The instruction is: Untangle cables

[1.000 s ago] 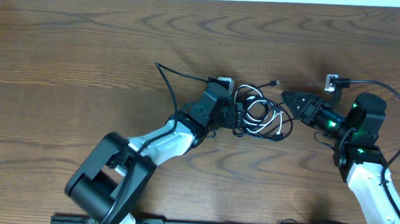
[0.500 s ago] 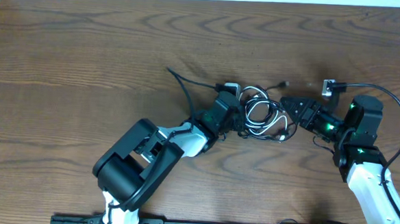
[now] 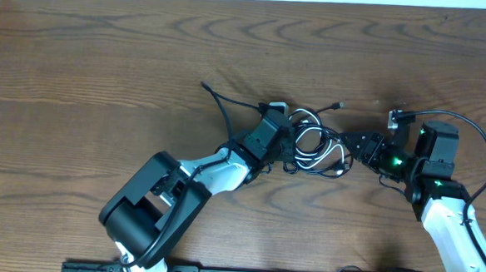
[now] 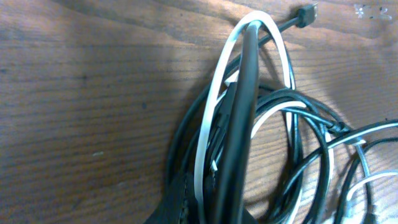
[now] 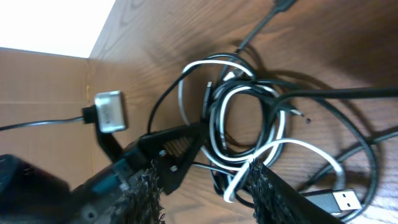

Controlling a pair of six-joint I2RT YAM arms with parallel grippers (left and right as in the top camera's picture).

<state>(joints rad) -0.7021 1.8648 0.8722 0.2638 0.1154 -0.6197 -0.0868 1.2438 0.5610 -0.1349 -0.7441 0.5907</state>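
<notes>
Closest to me, both arms reach out from the near edge of the wooden counter (image 3: 96,70) and meet around its middle. My left pincer (image 3: 286,142) is clamped tight on the cables (image 3: 316,143) at the near-left side of the bundle. From its wrist camera, a black cord (image 4: 239,124) and the white cord (image 4: 209,112) run straight up out of the grip, pressed side by side. More black loops fan out flat on the wood beside them.

My right pincer (image 3: 353,147) comes in from the opposite side, jaws partly spread and not closed on anything. From its wrist camera, a bend of the white cord lies in the gap between its fingers (image 5: 268,190); I can't tell whether either pad touches it. A flat USB plug (image 5: 333,200) rests on the wood just outside that finger.

The bundle sits between the two pincers, with several black and white loops stacked and threaded through each other. A little farther out, the left arm's silver wrist camera sits just beside the left pincer. Beyond the knot, one small black plug end (image 3: 337,103) pokes away from the tangle. The left arm's black camera cable bends off to the left, well apart from the loops.
</notes>
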